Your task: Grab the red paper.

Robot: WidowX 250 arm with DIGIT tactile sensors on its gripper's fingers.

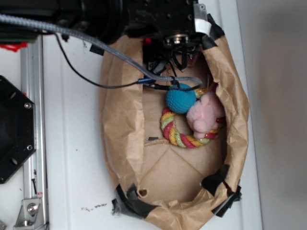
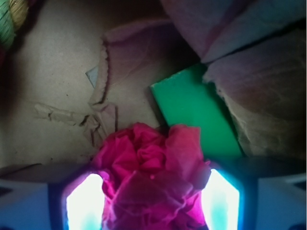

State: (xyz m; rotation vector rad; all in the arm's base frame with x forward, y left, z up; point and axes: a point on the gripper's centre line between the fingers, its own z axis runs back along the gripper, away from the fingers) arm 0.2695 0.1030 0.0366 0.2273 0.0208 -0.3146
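Note:
The red paper [image 2: 148,158], a crumpled magenta-red wad, fills the gap between my two glowing fingertips in the wrist view and touches both pads. My gripper [image 2: 152,201] is shut on it, with the wad still low over the brown bag floor. In the exterior view the gripper [image 1: 178,60] hangs at the top end of the paper bag [image 1: 120,110], and its body hides the wad there.
A flat green block [image 2: 196,115] lies just beyond the wad against the bag's crumpled wall. A blue ball [image 1: 181,98], a pink soft toy [image 1: 206,115] and a red, yellow and green rope ring [image 1: 175,132] sit mid-bag. A grey cable [image 1: 96,45] crosses above.

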